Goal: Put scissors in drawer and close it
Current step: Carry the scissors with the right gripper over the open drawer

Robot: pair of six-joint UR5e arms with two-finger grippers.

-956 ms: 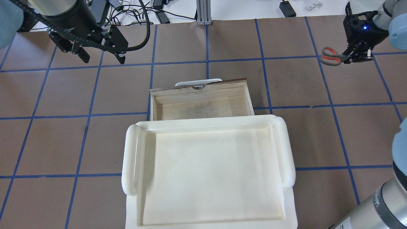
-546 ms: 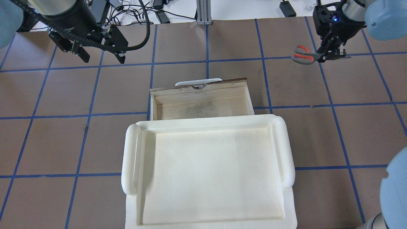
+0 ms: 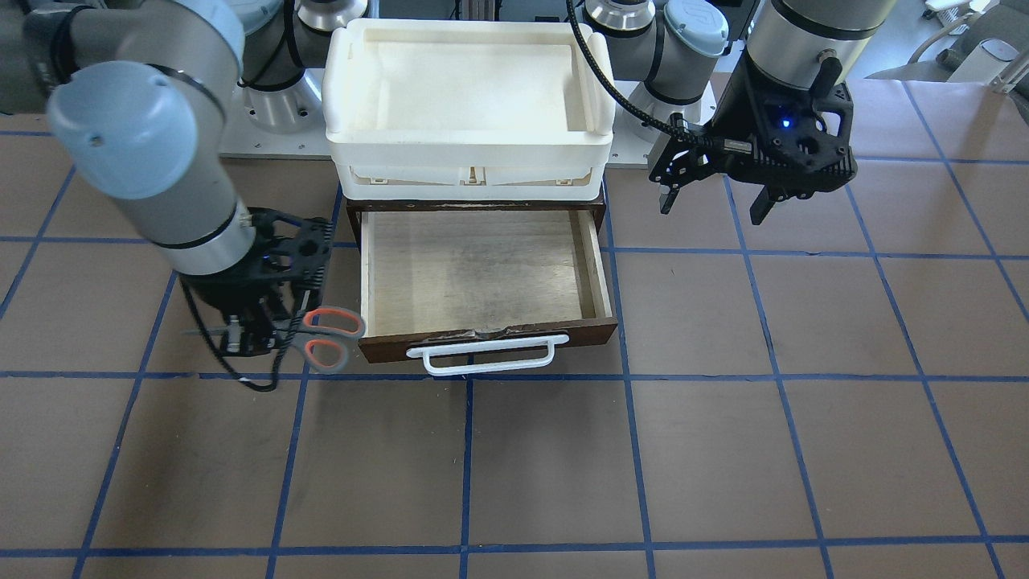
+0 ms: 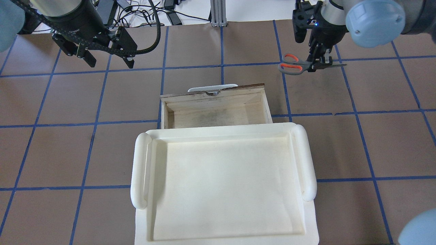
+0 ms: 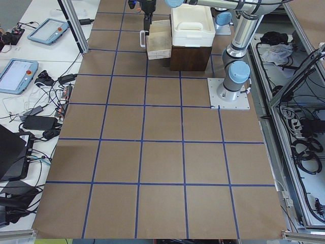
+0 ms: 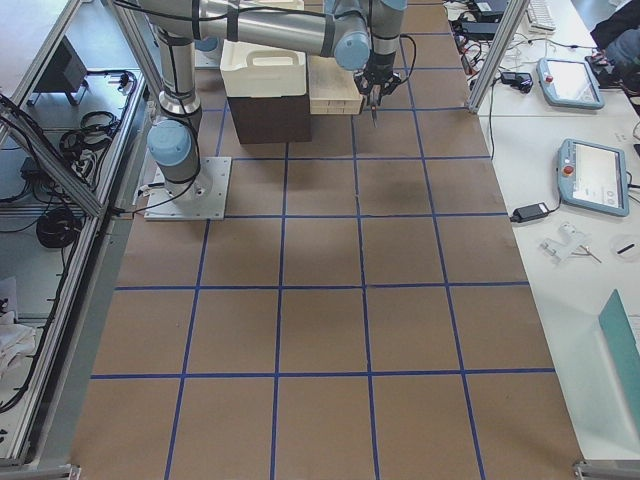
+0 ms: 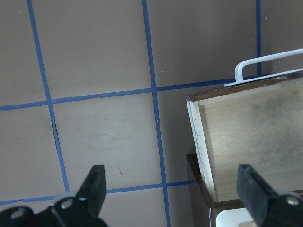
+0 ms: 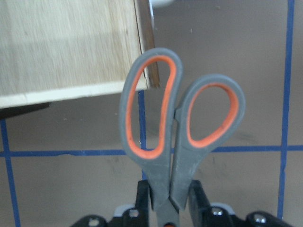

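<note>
The scissors [image 4: 292,64] have grey handles with orange-red linings. My right gripper [image 4: 318,63] is shut on them near the pivot and holds them above the table. They hang just beyond the drawer's front right corner, handles toward the drawer. They also show in the front view [image 3: 325,339] and the right wrist view [image 8: 180,123]. The drawer [image 4: 213,97] is pulled open and empty, with a pale interior [image 3: 474,273] and a white bar handle [image 3: 481,354]. My left gripper [image 4: 109,63] is open and empty, hovering far left of the drawer.
A white plastic tray [image 4: 139,170] sits on top of the dark brown cabinet [image 6: 270,115] that houses the drawer. The brown table has a blue tape grid. Cables and power bricks [image 4: 150,13] lie past the far table edge.
My right gripper has carried the scissors leftward from the table's far right toward the drawer's front corner. The left arm and the drawer have not moved.
</note>
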